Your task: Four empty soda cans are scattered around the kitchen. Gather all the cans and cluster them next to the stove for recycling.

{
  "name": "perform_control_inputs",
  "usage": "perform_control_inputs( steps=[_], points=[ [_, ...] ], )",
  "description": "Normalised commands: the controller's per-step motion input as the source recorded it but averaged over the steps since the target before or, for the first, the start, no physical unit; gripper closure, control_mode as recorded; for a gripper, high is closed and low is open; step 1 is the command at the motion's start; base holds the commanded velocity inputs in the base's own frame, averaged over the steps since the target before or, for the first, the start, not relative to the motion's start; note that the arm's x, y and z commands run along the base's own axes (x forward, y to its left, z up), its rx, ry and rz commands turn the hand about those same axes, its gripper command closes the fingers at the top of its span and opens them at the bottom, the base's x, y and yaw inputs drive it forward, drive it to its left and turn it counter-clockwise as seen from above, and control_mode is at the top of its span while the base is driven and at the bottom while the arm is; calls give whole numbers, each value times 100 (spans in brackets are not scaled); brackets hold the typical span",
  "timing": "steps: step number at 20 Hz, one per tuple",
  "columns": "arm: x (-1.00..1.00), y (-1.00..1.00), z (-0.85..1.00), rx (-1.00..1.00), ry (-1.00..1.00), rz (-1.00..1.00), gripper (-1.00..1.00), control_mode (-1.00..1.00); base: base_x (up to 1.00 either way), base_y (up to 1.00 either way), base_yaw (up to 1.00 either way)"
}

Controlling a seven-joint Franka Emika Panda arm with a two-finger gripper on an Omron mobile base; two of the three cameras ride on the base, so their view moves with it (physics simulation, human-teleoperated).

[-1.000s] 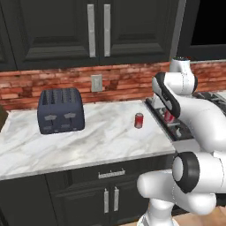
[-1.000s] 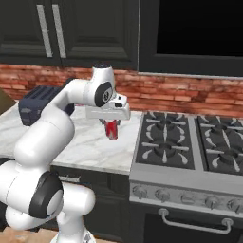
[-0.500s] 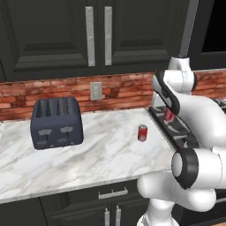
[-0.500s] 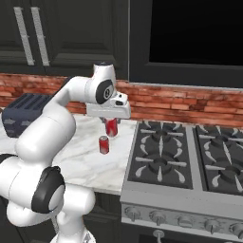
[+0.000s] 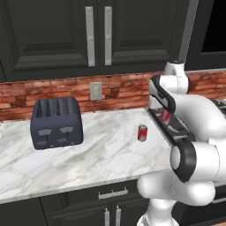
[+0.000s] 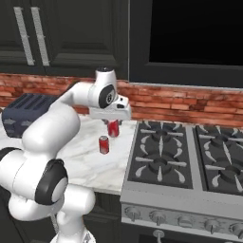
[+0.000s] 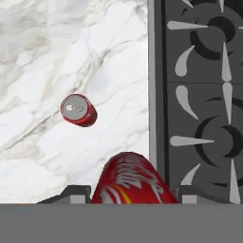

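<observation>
overhead, arched up from the base and bent forward at the elbow, with the wrist turned straight down above the marble counter (image 6: 90, 161) by the left edge of the stove (image 6: 190, 166). gripper (image 6: 113, 124) pointed down, closed narrow around a red soda can (image 6: 113, 128) and holding it in the air, clear of the counter. seen along the hand, held can (image 7: 133, 180) large at the bottom between the two dark fingertips (image 7: 73, 193), hanging over marble just left of the stove rim (image 7: 153, 85). second red can (image 6: 104, 144) upright on the counter below and a little toward the front, near the stove edge but apart from it; same can (image 5: 142, 133) (image 7: 78, 109) shown from the left and from above, silver top up. dark toaster (image 5: 56, 122) well apart at the counter's left. held can (image 5: 165, 115) mostly covered by the forearm from the left, only a red sliver visible. fingertips visible on either side of the can. lettering on both cans too small to read. stove cut off at the right frame edge.
</observation>
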Motion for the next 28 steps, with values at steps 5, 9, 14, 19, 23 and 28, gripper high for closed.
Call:
perform_control_inputs(
  steps=[5, 9, 14, 19, 23, 28],
  points=[
    [47, -6, -55, 0, 0, 6, 100, -100, 0, 0, 0],
    [28, -25, -46, 0, 0, 15, 100, -100, 0, 0, 0],
    [23, -27, -46, 0, 0, 25, 100, -100, 0, 0, 0],
    [23, -7, -42, 0, 0, 27, 100, -100, 0, 0, 0],
    [23, 0, -33, 0, 0, 27, 100, -100, 0, 0, 0],
    [12, 0, -22, 0, -1, 29, 100, -100, 0, 0, 0]
  ],
)
